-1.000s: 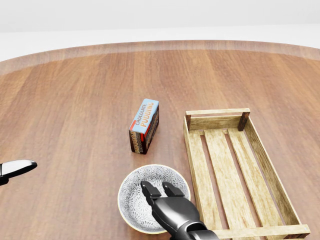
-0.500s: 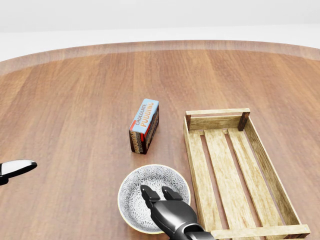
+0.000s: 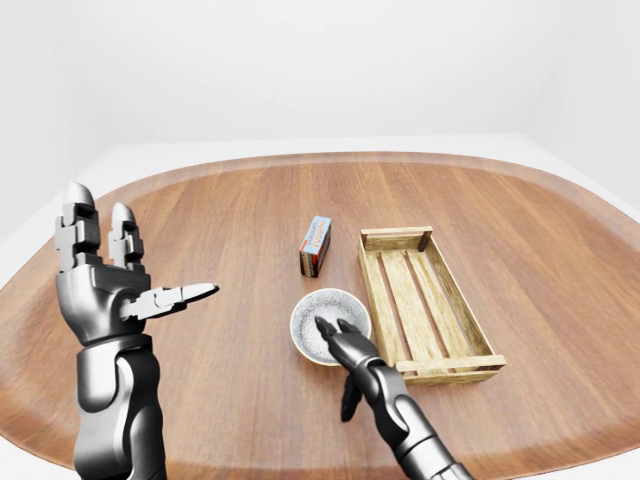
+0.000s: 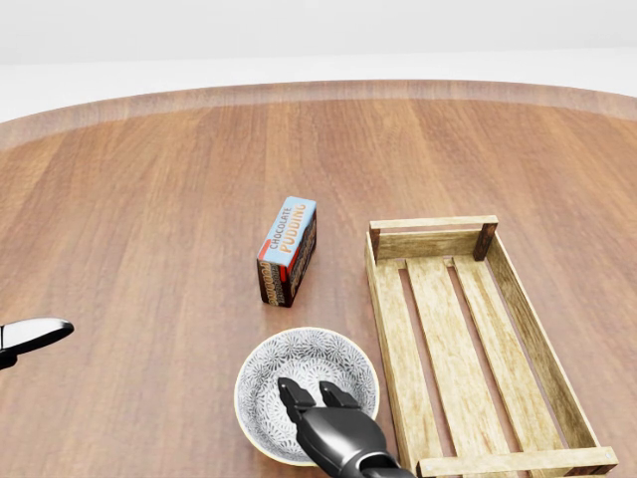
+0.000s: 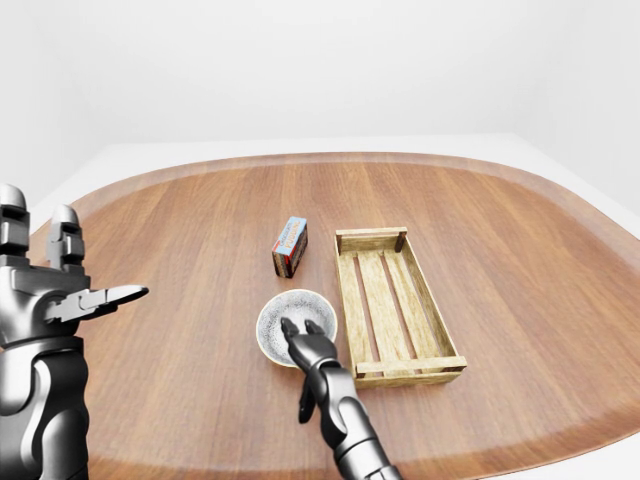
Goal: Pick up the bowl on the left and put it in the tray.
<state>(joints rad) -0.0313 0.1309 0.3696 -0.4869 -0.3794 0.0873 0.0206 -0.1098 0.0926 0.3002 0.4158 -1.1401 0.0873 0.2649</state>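
Of the right hand (image 4: 336,438), the fingers (image 4: 294,393) lay unclenched, two tips reaching over the near rim of the bowl (image 4: 299,360) and the thumb, seen in the eye views, hanging clear outside it, gripping nothing. The bowl sat on the table (image 4: 149,249), just left of the tray's (image 4: 391,329) near end, with a box (image 4: 289,249) above it in the head view. A sound grasp would likely need the two fingers inside the wall and the thumb under the rim, pinching squarely before lifting, lest the bowl tip or skid. The left hand (image 3: 100,295) stood raised and spread, well apart.
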